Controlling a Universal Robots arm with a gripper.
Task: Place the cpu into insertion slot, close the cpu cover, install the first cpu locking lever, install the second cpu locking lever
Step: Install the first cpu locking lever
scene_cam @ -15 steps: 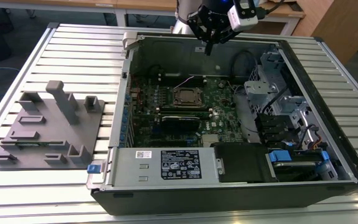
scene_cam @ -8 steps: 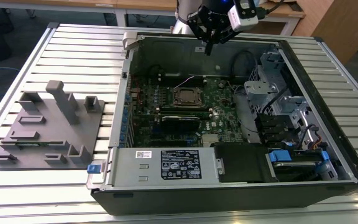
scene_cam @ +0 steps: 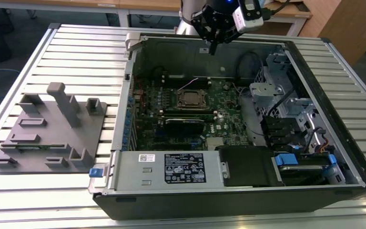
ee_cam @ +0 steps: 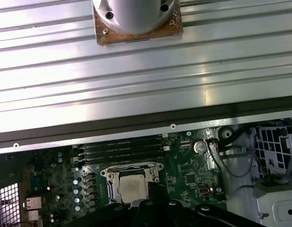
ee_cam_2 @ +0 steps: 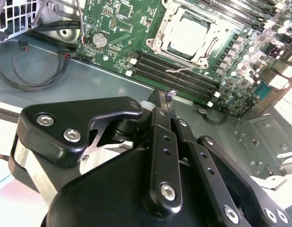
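Note:
The cpu (scene_cam: pixel 191 98) lies in the insertion slot (scene_cam: pixel 179 101) on the green motherboard inside the open computer case. In both wrist views its pale silver face (ee_cam_2: pixel 186 34) (ee_cam: pixel 133 187) shows through the cut-out of the cpu cover (ee_cam_2: pixel 160 37), which lies flat around it. A thin wire lever (ee_cam_2: pixel 184 70) juts out beside the socket. My gripper (scene_cam: pixel 213 46) hangs above the case's far wall, well away from the socket and higher than it. Its black fingers (ee_cam_2: pixel 161 106) are shut together with nothing between them.
A labelled power supply box (scene_cam: pixel 170 168) fills the case's near side, and drive cages (scene_cam: pixel 285 81) line the exterior view's right. Long black memory slots (ee_cam_2: pixel 179 71) run beside the socket. A grey fixture plate (scene_cam: pixel 43 138) sits on the slatted metal table (scene_cam: pixel 81 47).

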